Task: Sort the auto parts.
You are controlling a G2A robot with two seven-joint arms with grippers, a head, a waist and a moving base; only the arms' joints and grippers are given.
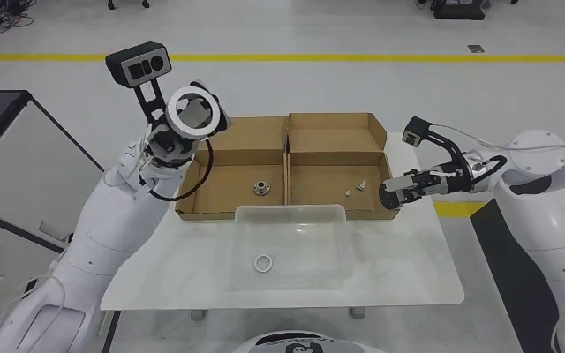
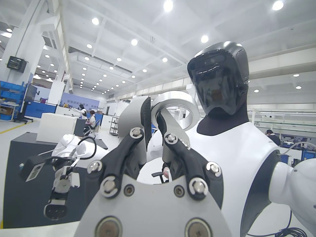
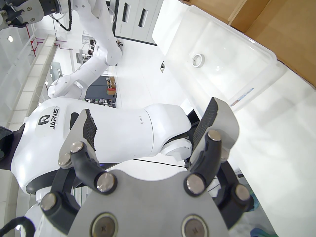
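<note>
I have the left gripper (image 2: 153, 114) clamped on the wall of a broad silver metal ring (image 2: 177, 97), one finger inside the hoop and one outside. The ring is held high in the air, beyond the far left corner of the clear plastic bin (image 1: 289, 210) and above the outer far corner of the left-hand brown cardboard box (image 1: 229, 181).

That box sits just behind the bin. A second brown cardboard box (image 1: 327, 181) stands just behind the bin on the right, and the two boxes touch along a shared wall. All three stand on the white table (image 1: 415, 265).

Inside the bin, towards its near left part, a small white ring (image 1: 263, 262) lies flat. In the left box a small grey flanged metal fitting (image 1: 260, 186) rests on the floor, close to the dividing wall. The right box holds two tiny white parts (image 1: 360, 186) (too small for me to say what they are).

My right gripper (image 3: 150, 109) has its fingers spread wide with nothing between them. It hangs to the right of the bin's far right corner, just beside the outer wall of the right box.
</note>
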